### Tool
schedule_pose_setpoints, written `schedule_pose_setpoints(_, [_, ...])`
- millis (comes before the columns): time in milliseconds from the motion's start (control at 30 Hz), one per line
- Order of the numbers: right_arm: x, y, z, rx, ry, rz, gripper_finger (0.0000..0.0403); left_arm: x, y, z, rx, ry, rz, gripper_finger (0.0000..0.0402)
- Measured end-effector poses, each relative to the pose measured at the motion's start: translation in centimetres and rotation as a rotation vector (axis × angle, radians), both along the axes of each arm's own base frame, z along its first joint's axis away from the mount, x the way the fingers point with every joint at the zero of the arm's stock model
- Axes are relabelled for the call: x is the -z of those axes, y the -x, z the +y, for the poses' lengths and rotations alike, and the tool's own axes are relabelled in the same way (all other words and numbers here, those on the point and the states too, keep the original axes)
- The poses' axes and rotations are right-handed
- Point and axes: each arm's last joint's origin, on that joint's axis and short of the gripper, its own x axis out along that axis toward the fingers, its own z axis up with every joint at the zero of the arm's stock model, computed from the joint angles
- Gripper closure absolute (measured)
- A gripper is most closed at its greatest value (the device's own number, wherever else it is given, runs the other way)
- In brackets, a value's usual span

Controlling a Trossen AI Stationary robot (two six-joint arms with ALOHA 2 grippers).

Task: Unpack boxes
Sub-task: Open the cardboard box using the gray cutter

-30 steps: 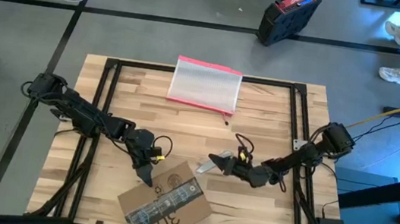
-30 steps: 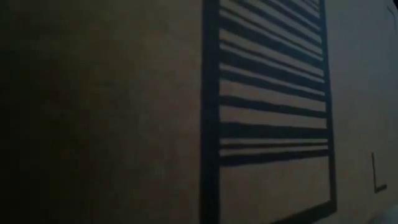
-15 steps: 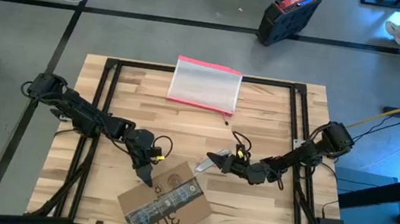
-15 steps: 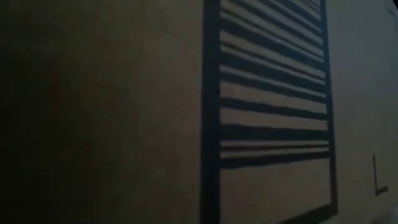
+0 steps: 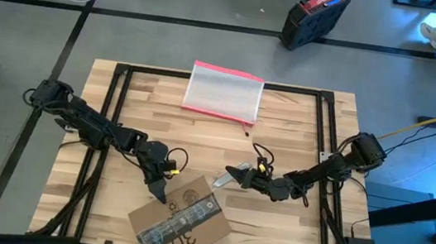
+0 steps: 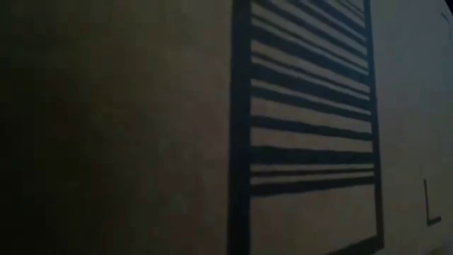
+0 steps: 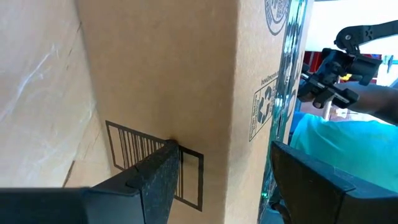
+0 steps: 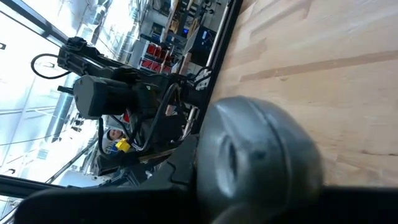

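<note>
A brown cardboard box [image 5: 181, 217] with a black tape strip lies at the table's near edge, left of the middle. One of its faces, with a barcode [image 6: 304, 120], fills the low view. My left gripper [image 5: 161, 192] stands at the box's far left corner, part open around it. My right gripper [image 5: 251, 179] is right of the box and shut on a grey tool [image 5: 232, 176]. The tool's pointed end is close to the box's far right corner; whether it touches I cannot tell. My left gripper has the box's far left corner [image 7: 236, 155] between its two fingers. One finger [image 7: 155, 183] lies on the face with the barcode, the other [image 7: 317, 186] by the taped, printed face. It comes from the table's left, slanting down. The box's near part rests on the table. My right gripper holds the grey tool [image 8: 255, 162] between its fingers, coming almost level from the table's right. The tool sticks out past the fingers toward the box and is clear of the table. The gripper's own body hides the place of contact.
A clear pouch with a pink-red edge [image 5: 223, 92] lies at the far middle of the table. Black frame rails [image 5: 119, 110] run along the table's sides. A black and red case [image 5: 314, 17] stands on the floor beyond, and a person's shoes [image 5: 435, 36] show at the far right.
</note>
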Motion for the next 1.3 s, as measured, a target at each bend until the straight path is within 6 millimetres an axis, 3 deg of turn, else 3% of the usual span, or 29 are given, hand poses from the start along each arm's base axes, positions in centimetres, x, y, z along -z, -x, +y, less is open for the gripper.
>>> schedule_pose_setpoints(900, [-0.2,0.0,0.1,-0.021,0.0,-0.018,0.0338,0.0,0.0,0.0,-0.004,0.001,0.002,0.0163])
schedule_pose_setpoints(1300, [0.0,1.0,1.9,-0.056,-0.022,-0.008,0.0338,0.0,-0.1,0.1,-0.013,-0.004,-0.006,0.0163])
